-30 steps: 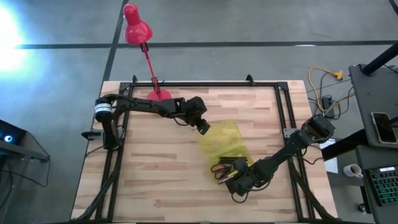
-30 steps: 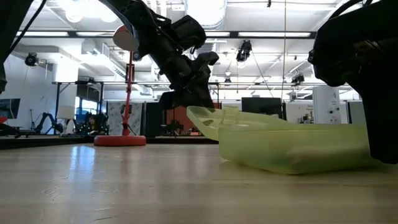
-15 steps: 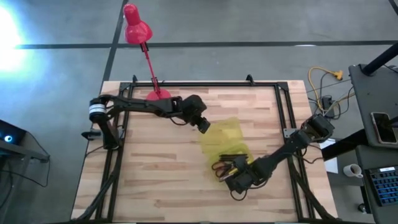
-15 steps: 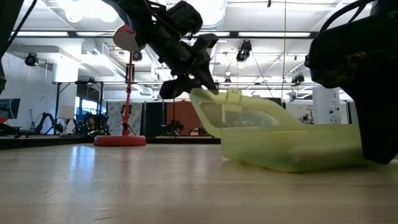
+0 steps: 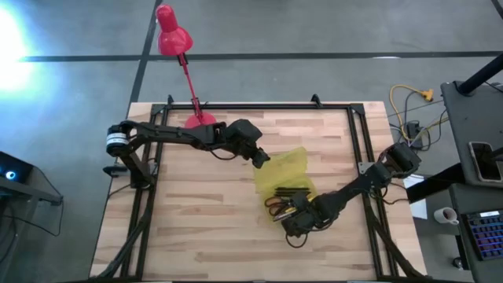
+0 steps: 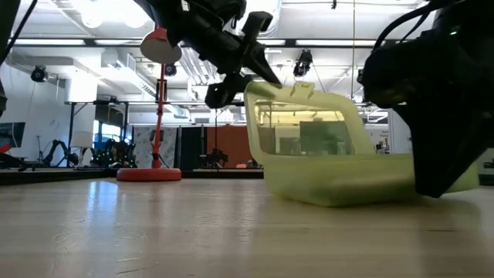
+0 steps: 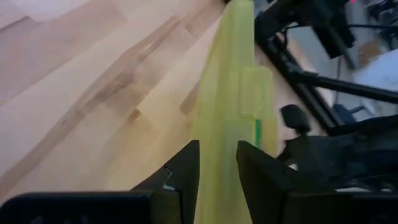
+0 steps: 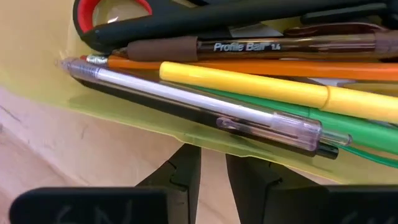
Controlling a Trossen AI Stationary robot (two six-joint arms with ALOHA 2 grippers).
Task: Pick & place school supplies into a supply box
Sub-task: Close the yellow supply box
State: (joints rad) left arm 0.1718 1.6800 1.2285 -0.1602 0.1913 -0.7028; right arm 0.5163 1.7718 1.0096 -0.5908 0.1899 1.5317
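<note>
From above, the small translucent yellow-green plastic supply box (image 5: 284, 182) lies right of the wooden table's (image 5: 189, 228) middle, its hinged lid (image 5: 288, 164) raised on the far side. The left gripper (image 5: 261, 159) sits at the lid's far-left edge, pinching it. The right gripper (image 5: 292, 223) is at the box's near end, beside the red-handled scissors (image 5: 274, 207) and dark pens lying inside. A red desk lamp (image 5: 179, 55) stands at the table's far edge.

At table height, the lid (image 6: 302, 122) stands nearly upright over the box body (image 6: 340, 179), with the left gripper (image 6: 248, 77) clamped on its top corner; the right arm's dark bulk covers the box's other end.

Through the left wrist camera, the two dark fingers (image 7: 185, 171) straddle the lid's thin edge (image 7: 231, 93), closed on it.

Through the right wrist camera, the right fingers (image 8: 184, 167) stand narrowly apart astride the box's near rim (image 8: 186, 132). Just past the rim lie a clear purple-tinted pen (image 8: 199, 106), a yellow marker (image 8: 273, 90), a green marker (image 8: 348, 132), an orange pencil (image 8: 249, 66), a brown pen (image 8: 273, 46) and the scissors' handle (image 8: 112, 14).
</note>
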